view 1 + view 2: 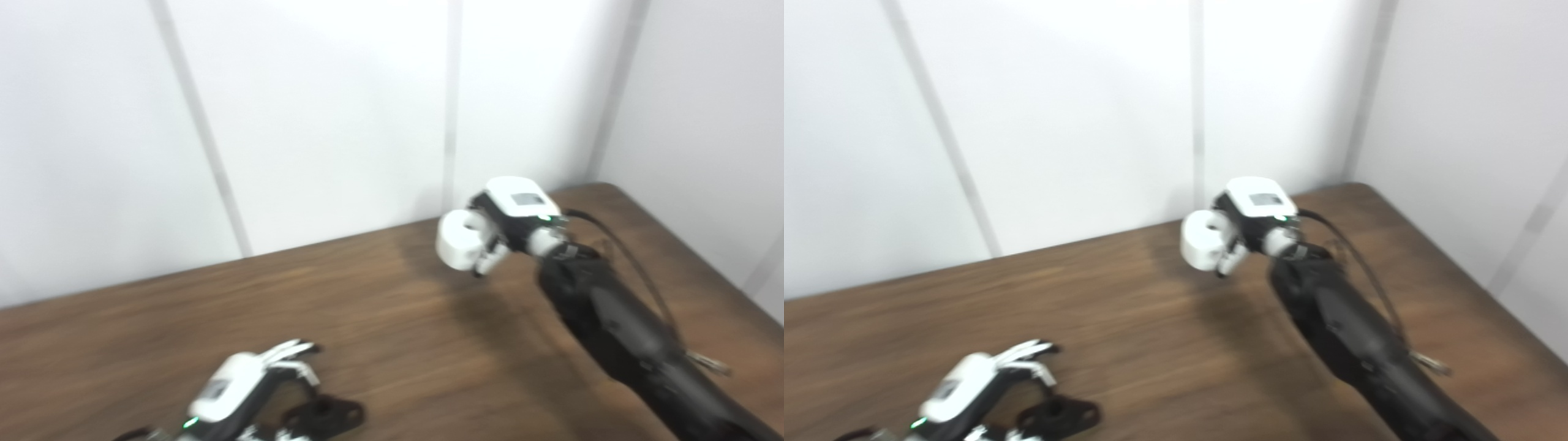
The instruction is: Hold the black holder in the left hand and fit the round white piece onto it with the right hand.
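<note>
Gripping the round white piece [460,239] in curled fingers [490,260], right hand [511,217] is raised above the desk [398,318] near its far edge, while left hand [245,386] sits low at the near edge, fingers around the black holder [327,418], grip unclear through blur.

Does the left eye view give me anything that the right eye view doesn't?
Left eye only: nothing extra of the work; the scene just sits further right in the frame. Right eye only: more table right of the right arm. Both: right hand raised, shut on the round white piece; left hand low at the holder, grasp unclear through blur.
</note>
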Controlling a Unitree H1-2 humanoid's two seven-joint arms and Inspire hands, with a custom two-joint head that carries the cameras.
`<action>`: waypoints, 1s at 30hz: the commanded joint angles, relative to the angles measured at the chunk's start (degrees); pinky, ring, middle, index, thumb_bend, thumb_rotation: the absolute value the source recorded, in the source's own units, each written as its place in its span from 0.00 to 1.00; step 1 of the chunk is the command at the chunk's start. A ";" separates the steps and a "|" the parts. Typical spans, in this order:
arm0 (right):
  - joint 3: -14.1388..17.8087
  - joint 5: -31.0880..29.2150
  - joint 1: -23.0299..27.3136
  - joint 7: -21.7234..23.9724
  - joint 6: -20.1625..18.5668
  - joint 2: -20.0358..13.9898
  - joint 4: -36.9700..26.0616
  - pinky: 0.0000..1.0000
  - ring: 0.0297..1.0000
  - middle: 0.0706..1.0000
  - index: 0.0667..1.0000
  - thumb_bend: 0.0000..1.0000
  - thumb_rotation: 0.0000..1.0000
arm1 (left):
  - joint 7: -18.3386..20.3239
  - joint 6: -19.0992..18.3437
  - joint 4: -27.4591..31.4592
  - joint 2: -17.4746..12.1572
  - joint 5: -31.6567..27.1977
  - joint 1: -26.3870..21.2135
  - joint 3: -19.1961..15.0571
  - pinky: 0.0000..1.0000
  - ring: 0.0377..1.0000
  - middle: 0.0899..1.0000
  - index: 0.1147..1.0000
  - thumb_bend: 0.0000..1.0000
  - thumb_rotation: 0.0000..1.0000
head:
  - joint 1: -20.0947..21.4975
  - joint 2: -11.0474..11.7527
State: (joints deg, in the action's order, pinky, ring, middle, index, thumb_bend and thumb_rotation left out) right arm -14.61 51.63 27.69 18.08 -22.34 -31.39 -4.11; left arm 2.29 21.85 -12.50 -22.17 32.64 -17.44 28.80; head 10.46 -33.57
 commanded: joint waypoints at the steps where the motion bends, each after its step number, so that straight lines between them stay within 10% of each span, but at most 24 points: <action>1: 0.81 -0.78 1.52 1.13 2.28 -2.49 -3.72 0.85 0.83 0.75 0.45 0.52 0.14 | 5.08 -3.05 -5.52 0.47 4.38 1.83 3.12 0.85 0.93 0.89 0.42 0.52 0.06 | -1.97 -0.87; 13: 1.29 -4.74 0.28 7.01 8.71 -3.72 -12.39 0.79 0.81 0.74 0.44 0.52 0.15 | 3.96 -7.05 -8.05 4.60 7.51 -0.13 4.80 0.92 0.99 0.93 0.42 0.52 0.07 | -9.81 -6.94; 30: 0.60 -8.87 0.83 13.53 11.96 -1.52 -19.67 0.81 0.83 0.74 0.44 0.52 0.14 | 4.55 -11.07 -7.04 6.71 6.69 -1.49 6.46 0.95 1.00 0.94 0.42 0.52 0.07 | -12.55 -9.20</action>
State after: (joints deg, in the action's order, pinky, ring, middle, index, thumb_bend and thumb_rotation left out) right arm -14.67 43.13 25.98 31.73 -11.45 -32.68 -21.54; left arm 0.59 14.70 -16.98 -15.62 34.84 -21.11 31.79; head -2.02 -42.71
